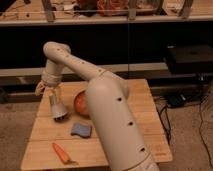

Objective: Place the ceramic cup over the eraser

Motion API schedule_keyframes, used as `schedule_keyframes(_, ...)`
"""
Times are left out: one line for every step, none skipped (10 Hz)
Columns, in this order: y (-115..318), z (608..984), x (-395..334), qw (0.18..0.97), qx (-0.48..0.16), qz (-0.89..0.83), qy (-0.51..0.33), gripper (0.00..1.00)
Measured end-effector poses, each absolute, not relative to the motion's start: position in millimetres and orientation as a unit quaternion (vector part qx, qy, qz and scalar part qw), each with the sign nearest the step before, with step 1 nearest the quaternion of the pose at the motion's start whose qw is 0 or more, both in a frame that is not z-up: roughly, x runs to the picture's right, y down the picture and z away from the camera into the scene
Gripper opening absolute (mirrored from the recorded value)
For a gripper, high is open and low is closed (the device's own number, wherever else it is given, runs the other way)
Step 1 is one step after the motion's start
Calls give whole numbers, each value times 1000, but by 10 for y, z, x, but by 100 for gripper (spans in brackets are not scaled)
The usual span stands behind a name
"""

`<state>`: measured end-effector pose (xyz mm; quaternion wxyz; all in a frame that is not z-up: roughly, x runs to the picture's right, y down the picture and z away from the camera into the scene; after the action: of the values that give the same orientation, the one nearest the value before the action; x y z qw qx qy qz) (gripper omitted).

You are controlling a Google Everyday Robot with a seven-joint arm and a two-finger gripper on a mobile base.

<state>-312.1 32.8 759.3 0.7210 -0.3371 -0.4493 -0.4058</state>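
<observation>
The ceramic cup (57, 107) is a small pale cylinder, held at the left of the wooden table (140, 107) with its dark opening facing down. My gripper (51, 93) is shut on its upper part and holds it just above the table top. The eraser (81, 130), a flat blue-grey pad, lies on the table to the right of the cup and nearer the front. The cup and the eraser are apart.
A round orange-red bowl (81, 103) stands just right of the cup, partly hidden behind my arm (107, 105). An orange carrot (62, 152) lies near the table's front left edge. Dark shelving (150, 45) stands behind the table.
</observation>
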Motion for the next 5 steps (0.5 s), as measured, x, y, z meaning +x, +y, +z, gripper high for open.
schedule_keyframes(332,7584,-3124,719,-336,-408,-452,80)
schedule_keyframes(333,7572,-3140,714,-330,-411,-461,80)
schedule_keyframes(314,7550,-3139,705,-314,-416,-481,80)
schedule_keyframes(304,7538,-3119,697,-302,-415,-500,80)
schedule_keyframes(290,7526,-3100,689,-290,-415,-519,80)
